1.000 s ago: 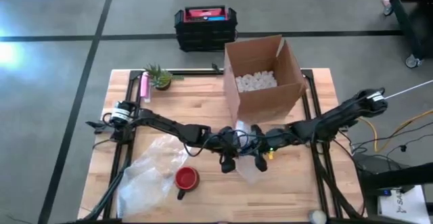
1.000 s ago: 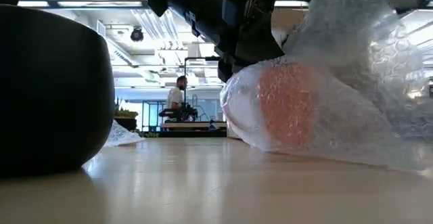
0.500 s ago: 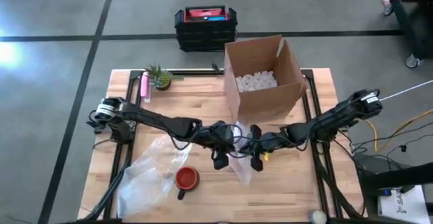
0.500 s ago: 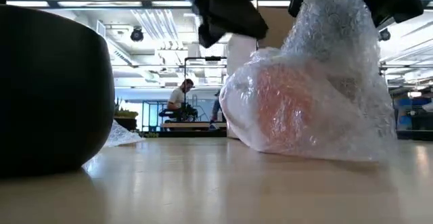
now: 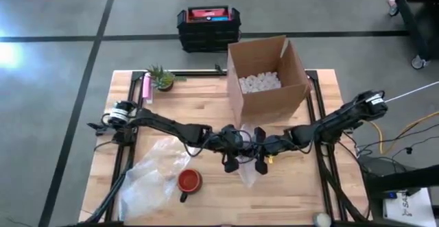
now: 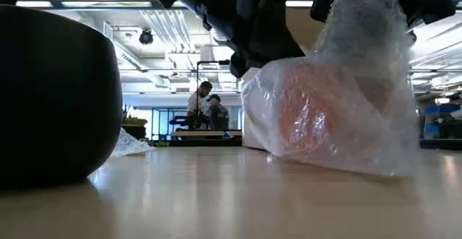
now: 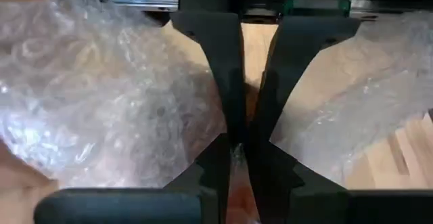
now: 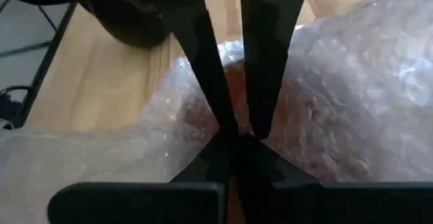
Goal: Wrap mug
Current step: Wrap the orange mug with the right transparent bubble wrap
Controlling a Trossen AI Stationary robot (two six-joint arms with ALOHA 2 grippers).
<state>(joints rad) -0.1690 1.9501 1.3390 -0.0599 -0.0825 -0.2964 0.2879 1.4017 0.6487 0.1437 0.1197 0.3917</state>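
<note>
An orange-red mug lies on the table inside a bundle of clear bubble wrap, near the table's middle. My left gripper stands at the bundle's left and is shut on the wrap. My right gripper is above the bundle's right side and is shut on a raised flap of wrap. Through the wrap the mug shows only as a blurred orange shape. My left gripper pinches a bit of bubble wrap between its two fingers at the bundle's upper left, coming from above and the left. The bundle's underside rests on the table. How many layers it has does not show. My right gripper pinches the wrap's upper flap between its two fingers, coming from above and the right. The flap rises from the bundle to the fingers, and the bundle below stays on the table.
A second red mug stands near the front edge beside a loose sheet of bubble wrap. An open cardboard box with white packing peanuts stands behind the bundle. A small plant and a pink tube are at the far left. People show in the room beyond.
The wrap's right part, which was already raised off the table, still rises to my right gripper. My left gripper went toward the table's left edge and up, away from the bundle, then came back down onto its left side.
</note>
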